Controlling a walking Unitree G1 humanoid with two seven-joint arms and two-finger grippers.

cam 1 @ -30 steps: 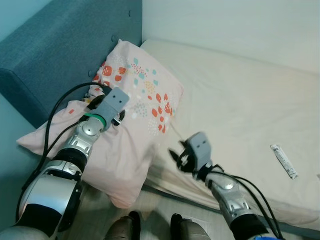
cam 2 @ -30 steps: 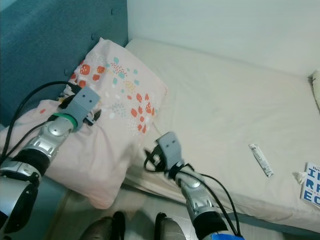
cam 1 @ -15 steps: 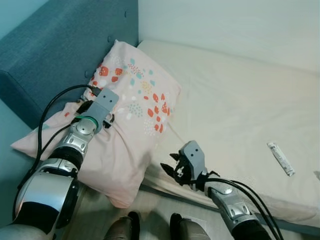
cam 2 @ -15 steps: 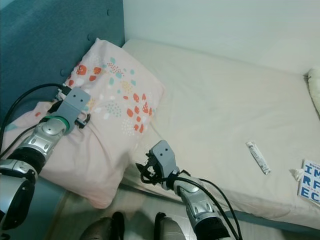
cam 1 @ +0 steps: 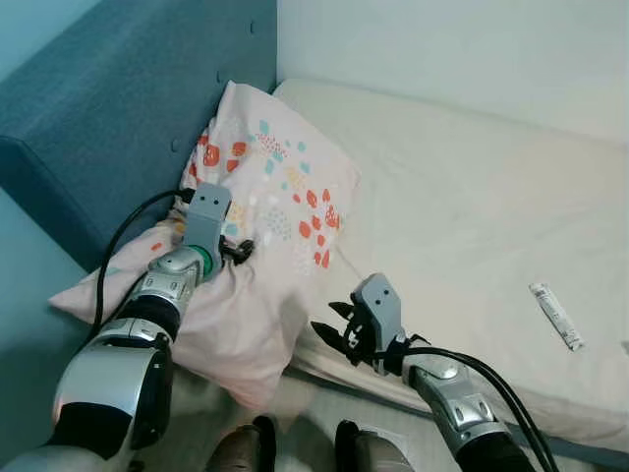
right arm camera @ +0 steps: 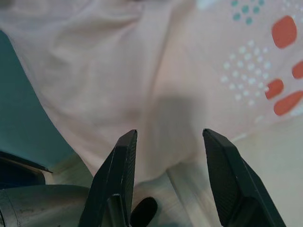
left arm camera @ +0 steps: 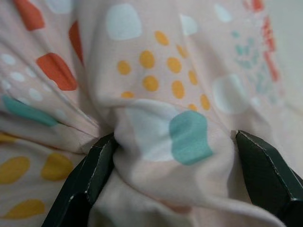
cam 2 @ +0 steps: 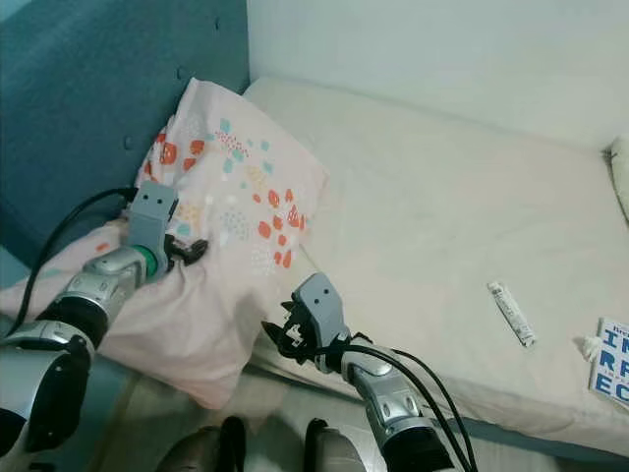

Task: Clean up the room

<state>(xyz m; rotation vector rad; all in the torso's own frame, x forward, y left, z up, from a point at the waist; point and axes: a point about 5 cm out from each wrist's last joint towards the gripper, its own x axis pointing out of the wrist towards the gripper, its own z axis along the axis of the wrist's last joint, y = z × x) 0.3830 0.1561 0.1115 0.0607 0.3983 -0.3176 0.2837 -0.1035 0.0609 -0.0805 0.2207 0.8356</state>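
Where bunched, pillow (left arm camera: pixel 175 137) between fingers (left arm camera: pixel 94 165).

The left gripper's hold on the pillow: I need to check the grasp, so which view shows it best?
The left wrist view: the left gripper has a bunched fold of the pillow pinched between its fingers. Both eye views show the arm reaching onto the pillow near the headboard, fingers too small to judge. The right wrist view shows the pillow's lower edge.

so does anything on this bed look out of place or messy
Yes. The pillow sits crooked, its lower corner hanging off the mattress edge, with fabric bunched in the left gripper. A small tube lies loose on the mattress.
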